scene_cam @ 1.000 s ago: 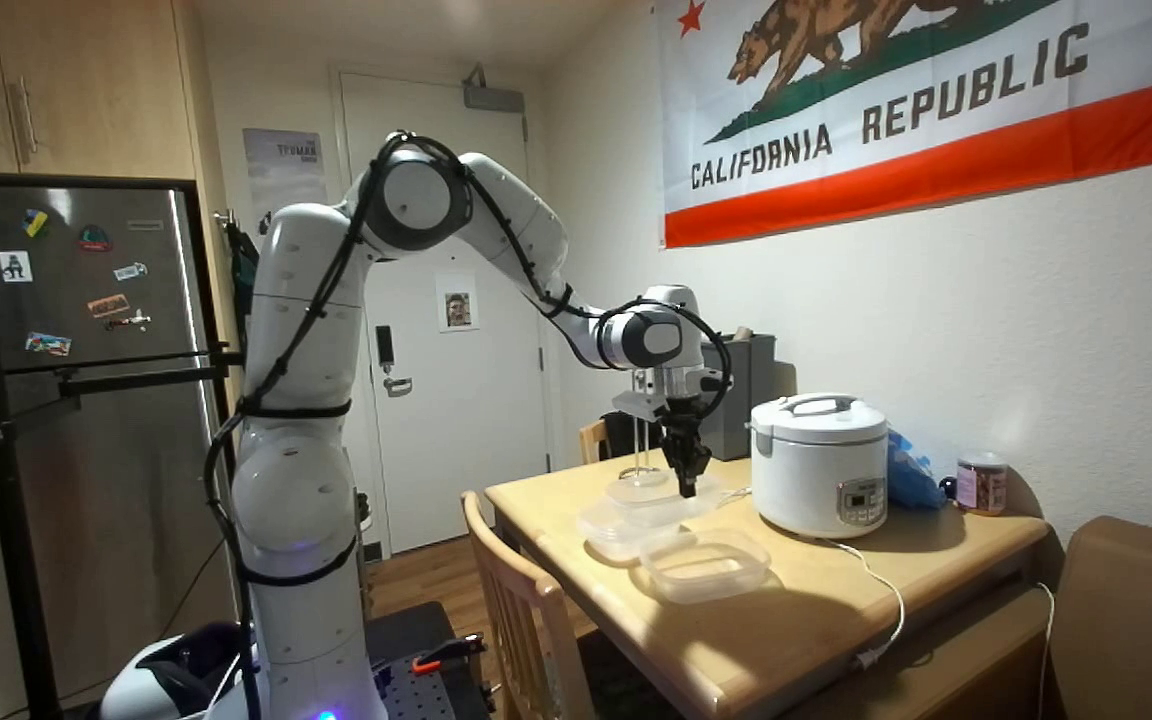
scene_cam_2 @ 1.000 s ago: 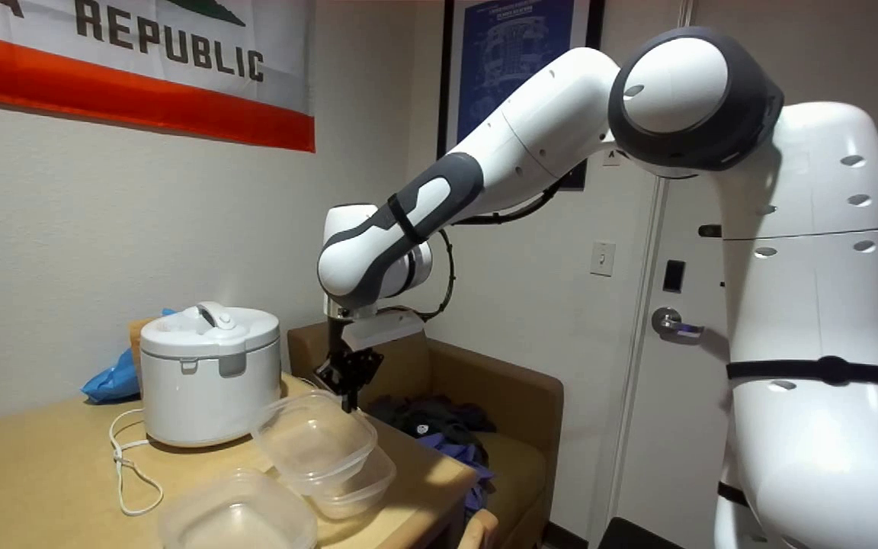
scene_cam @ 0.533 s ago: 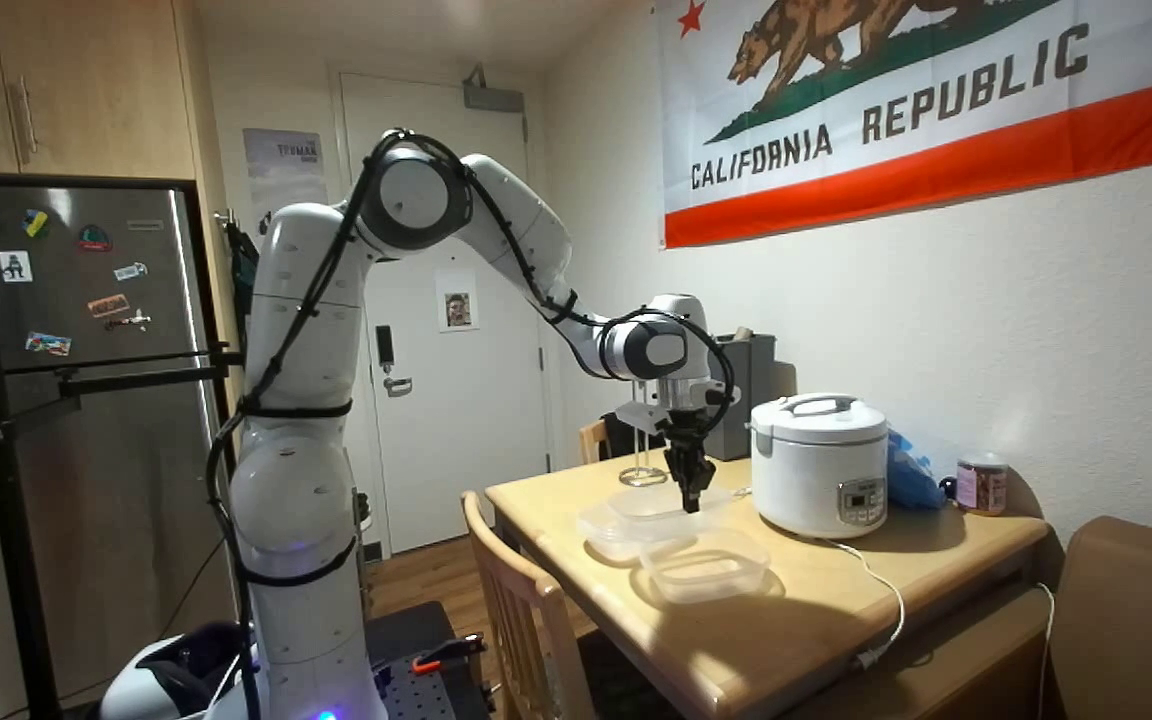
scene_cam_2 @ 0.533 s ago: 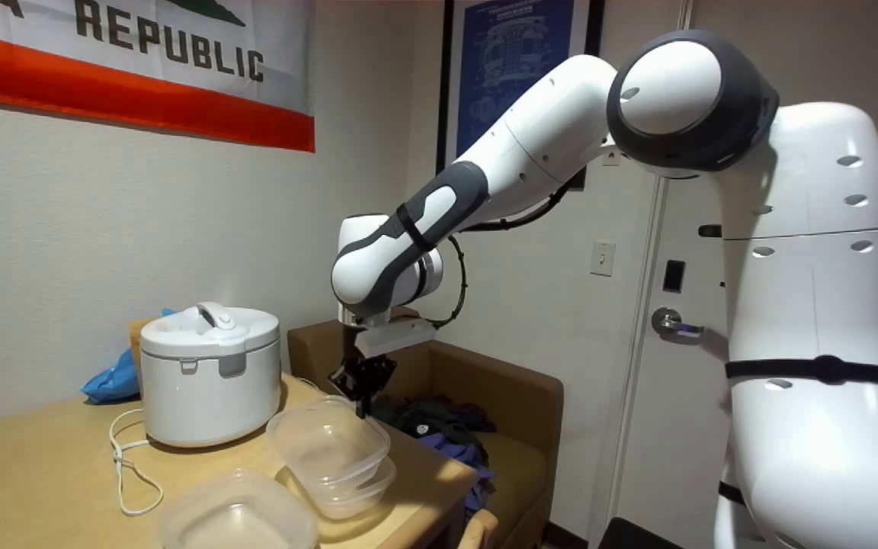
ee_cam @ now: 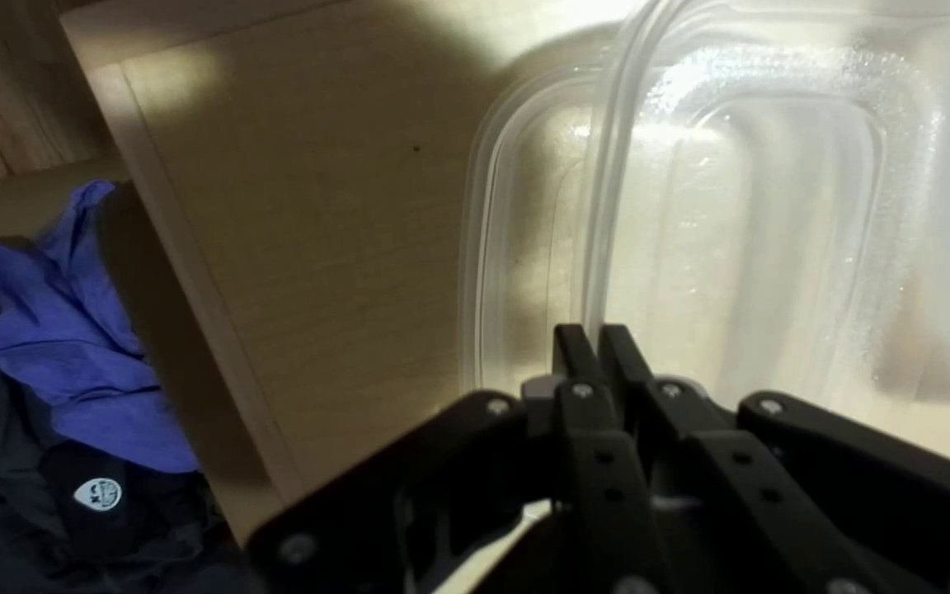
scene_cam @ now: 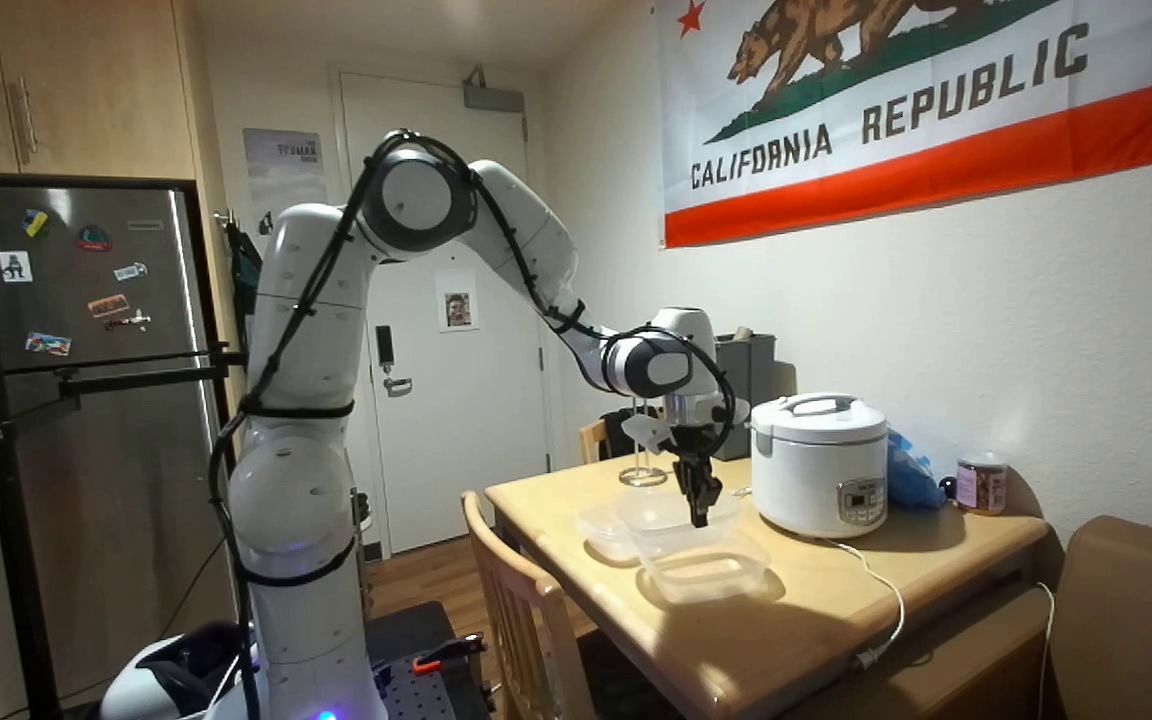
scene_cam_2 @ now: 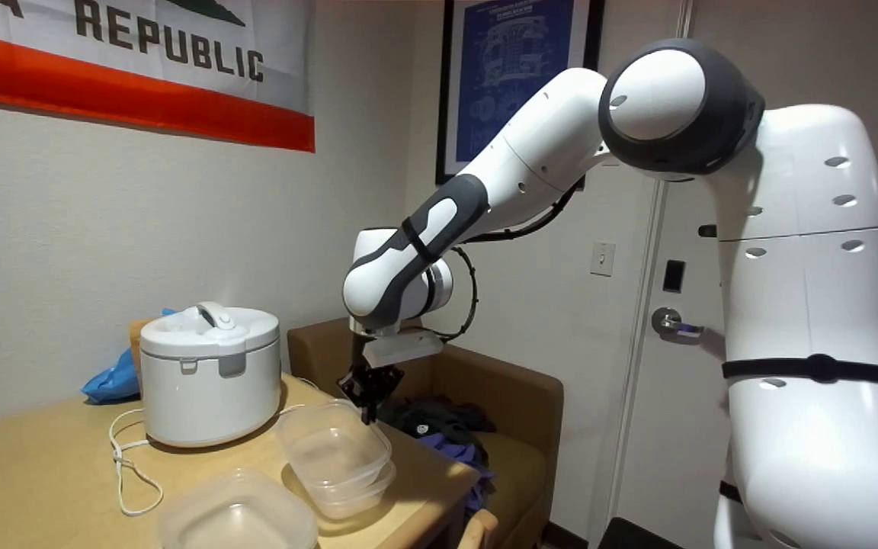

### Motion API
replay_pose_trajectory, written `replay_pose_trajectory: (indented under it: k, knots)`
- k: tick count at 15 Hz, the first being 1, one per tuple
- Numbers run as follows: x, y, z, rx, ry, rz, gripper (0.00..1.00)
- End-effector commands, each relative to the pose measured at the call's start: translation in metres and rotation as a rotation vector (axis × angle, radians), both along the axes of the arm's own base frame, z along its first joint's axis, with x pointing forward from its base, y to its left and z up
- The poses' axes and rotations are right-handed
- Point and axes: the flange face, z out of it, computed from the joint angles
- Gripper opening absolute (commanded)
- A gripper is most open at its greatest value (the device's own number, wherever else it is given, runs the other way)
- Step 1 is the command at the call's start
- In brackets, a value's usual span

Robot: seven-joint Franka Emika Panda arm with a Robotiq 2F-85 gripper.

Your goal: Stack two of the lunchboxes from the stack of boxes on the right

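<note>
My gripper [ee_cam: 597, 330] is shut on the near-side rim of a translucent lunchbox [ee_cam: 611, 181], with one black finger on each side of the wall. Below this held box, another lunchbox [scene_cam_2: 355, 507] stands on the table, its rim showing past the held one. The two overlap like a short stack of boxes; whether their walls touch I cannot tell. A separate lunchbox [scene_cam_2: 241, 511] sits apart on the table; in an exterior view the same separate box [scene_cam: 706, 580] is partly behind the held lunchbox's edge. In both exterior views the gripper [scene_cam: 700, 520] points downward.
A white rice cooker [scene_cam: 821, 470] stands close beside the boxes, its white cord [scene_cam_2: 130, 473] looped on the table [scene_cam_2: 43, 473]. Behind are a grey bin [scene_cam: 751, 400] and a metal stand [scene_cam: 642, 475]. A wooden chair [scene_cam: 526, 600] borders the table; a sofa [scene_cam_2: 500, 381] holds clothes.
The gripper has come down and shifted sideways, carrying the held lunchbox further over the lower one. The lower box, the separate box and the cooker have stayed put.
</note>
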Motion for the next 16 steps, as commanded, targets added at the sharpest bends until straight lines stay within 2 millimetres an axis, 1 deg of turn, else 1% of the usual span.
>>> replay_pose_trajectory:
  k: [1, 4, 9, 12, 16]
  knots:
    - [-0.001, -0.006, -0.007, 0.021, -0.026, -0.020, 0.02]
    - [-0.003, -0.010, -0.009, 0.014, -0.025, -0.027, 0.02]
    - [-0.012, -0.023, 0.000, 0.001, -0.032, -0.049, 0.02]
    - [-0.010, -0.030, -0.001, 0.009, -0.038, -0.062, 0.02]
    - [-0.005, -0.030, -0.004, 0.016, -0.051, -0.058, 0.02]
